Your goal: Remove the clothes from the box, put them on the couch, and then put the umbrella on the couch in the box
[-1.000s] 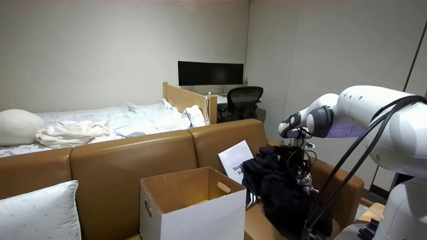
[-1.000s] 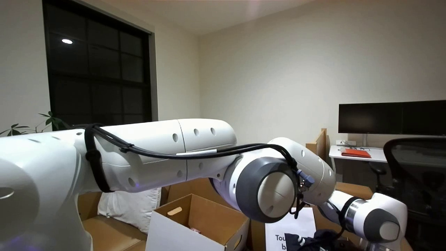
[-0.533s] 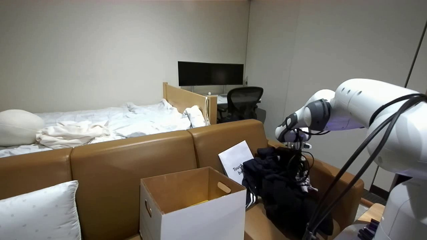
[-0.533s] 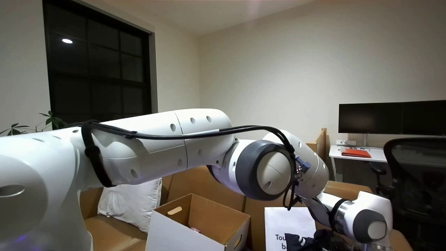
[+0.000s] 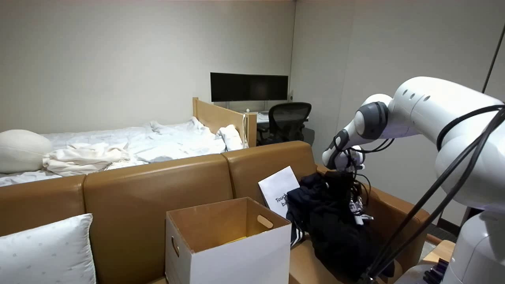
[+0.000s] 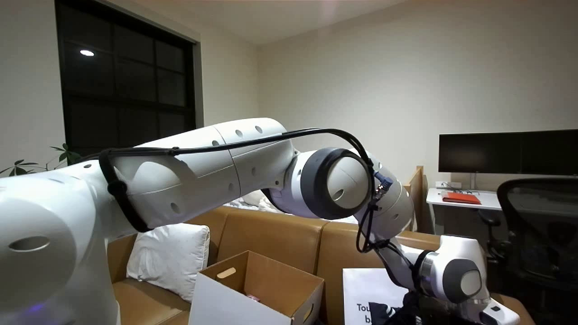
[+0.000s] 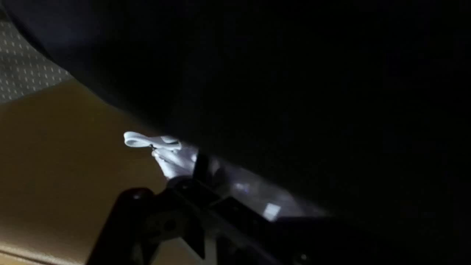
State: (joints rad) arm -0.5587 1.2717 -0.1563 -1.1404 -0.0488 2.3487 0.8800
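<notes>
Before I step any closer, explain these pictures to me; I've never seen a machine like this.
The big white machine is a robot arm; its grasping end is the tool. Two pictures are taken from outside it, looking at the couch from different places. The dark picture is taken from its wrist, so black clothes seem to fill most of it; a white loop shows there, but I cannot tell what it belongs to. On the couch those clothes lie heaped, near the open box, with a printed sheet behind and a white pillow beyond the box. The tool is right by the clothes and seems open; I see nothing clearly held, though dark cloth hides much.
</notes>
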